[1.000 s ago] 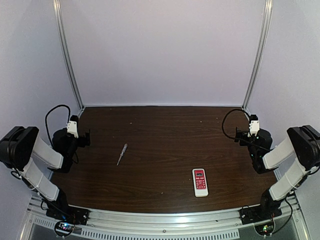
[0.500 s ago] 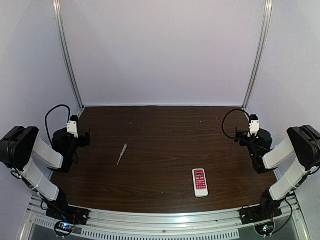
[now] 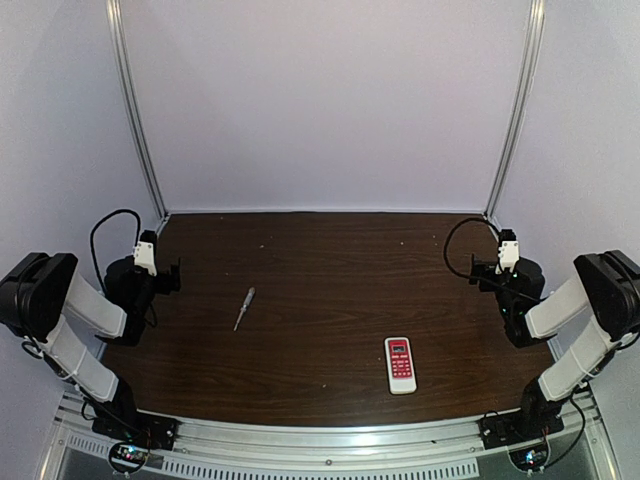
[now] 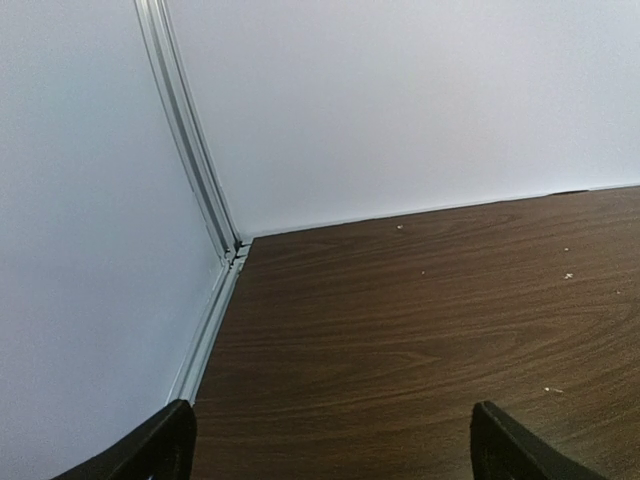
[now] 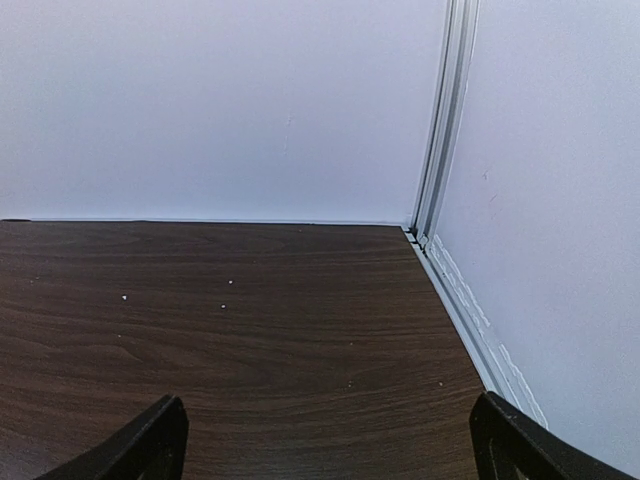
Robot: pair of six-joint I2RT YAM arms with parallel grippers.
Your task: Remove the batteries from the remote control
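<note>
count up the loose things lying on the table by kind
small white rectangular plastic remote control with a red button face: 1
thin pointed pale tool: 1
total: 2

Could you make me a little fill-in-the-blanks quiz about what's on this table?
The remote control lies with its buttons facing ____.
In the top view, the thin pointed tool lies to the remote control's ____.
The left gripper and the right gripper each hold ____.
Missing: up; left; nothing.
</note>
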